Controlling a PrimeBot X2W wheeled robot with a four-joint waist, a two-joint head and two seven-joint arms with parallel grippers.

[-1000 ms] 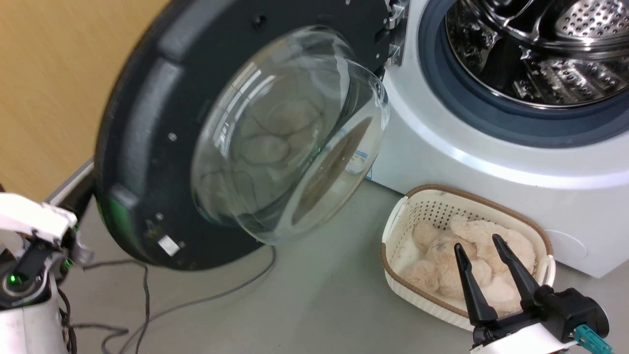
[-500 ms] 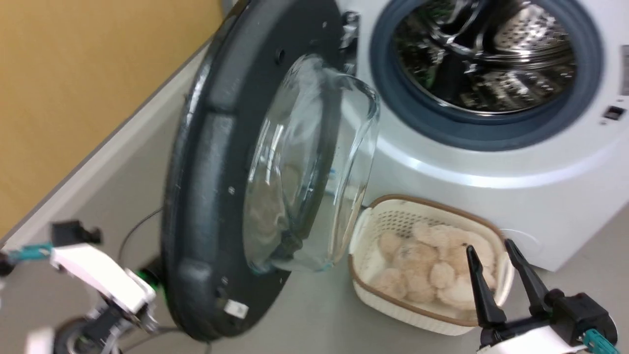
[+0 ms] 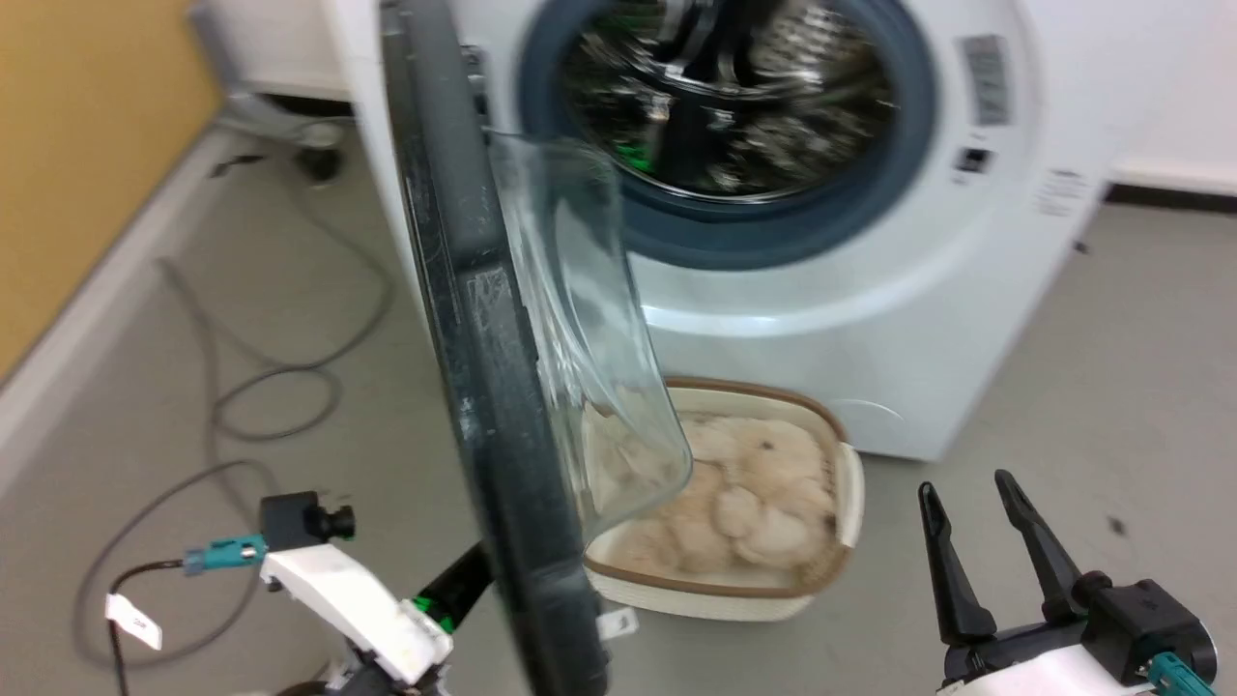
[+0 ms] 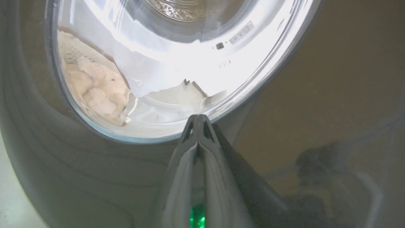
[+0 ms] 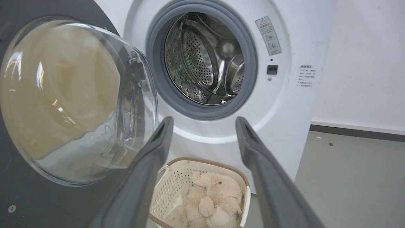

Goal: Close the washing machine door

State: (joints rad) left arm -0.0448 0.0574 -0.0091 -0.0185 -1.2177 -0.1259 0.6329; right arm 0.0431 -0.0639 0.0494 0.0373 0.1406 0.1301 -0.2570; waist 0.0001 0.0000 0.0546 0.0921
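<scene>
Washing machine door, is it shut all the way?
No, the washing machine door stands swung out from the washing machine, and the steel drum shows through the open round hole.

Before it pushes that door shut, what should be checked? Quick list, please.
1. Left gripper shut, tips against the glossy outside of the washing machine door: ok.
2. Right gripper open, apart from the door: ok.
3. Nothing hanging out of the drum opening of the washing machine: ok.
4. Basket low enough to clear the door's swing: cannot tell.
</scene>
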